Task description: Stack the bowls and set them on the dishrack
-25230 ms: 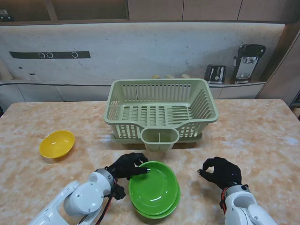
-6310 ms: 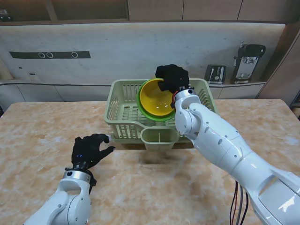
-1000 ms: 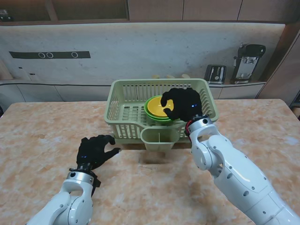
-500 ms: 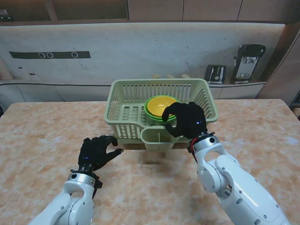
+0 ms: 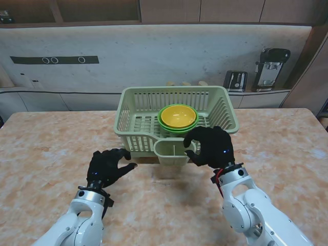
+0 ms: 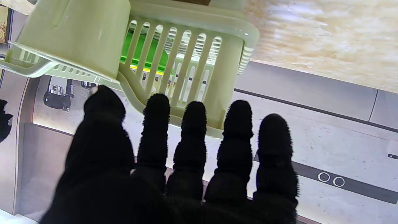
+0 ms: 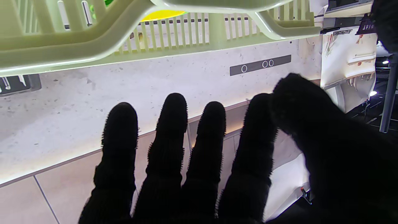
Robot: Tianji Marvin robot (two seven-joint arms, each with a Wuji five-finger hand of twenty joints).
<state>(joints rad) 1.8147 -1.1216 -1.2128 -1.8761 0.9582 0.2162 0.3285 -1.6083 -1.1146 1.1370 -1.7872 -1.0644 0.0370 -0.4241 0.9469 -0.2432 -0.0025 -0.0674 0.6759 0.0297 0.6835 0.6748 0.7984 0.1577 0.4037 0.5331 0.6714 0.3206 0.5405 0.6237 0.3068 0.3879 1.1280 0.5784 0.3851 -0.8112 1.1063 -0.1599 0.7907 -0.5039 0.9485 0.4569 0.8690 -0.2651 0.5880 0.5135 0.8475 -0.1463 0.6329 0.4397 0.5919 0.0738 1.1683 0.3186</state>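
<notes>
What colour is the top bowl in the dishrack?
Yellow: the top bowl shows best in the stand view.

Only slivers of the green bowl (image 6: 141, 51) visible through the dishrack (image 6: 186, 62) slats. Yellow bowl (image 7: 163, 14) mostly hidden behind the rim.

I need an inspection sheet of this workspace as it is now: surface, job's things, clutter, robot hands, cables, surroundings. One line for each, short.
Surface: marble-pattern table, no spill seen.
Job's things: yellow bowl nested in green bowls, upright inside the dishrack; front cutlery cup looks empty.
Clutter: nothing seen.
Robot hands: left robot hand open, over the table near the rack's front left corner; right robot hand open, holding nothing, beside the cutlery cup.
Cables: red and black wires at the right wrist.
Surroundings: counter behind with toaster and coffee machine.
</notes>
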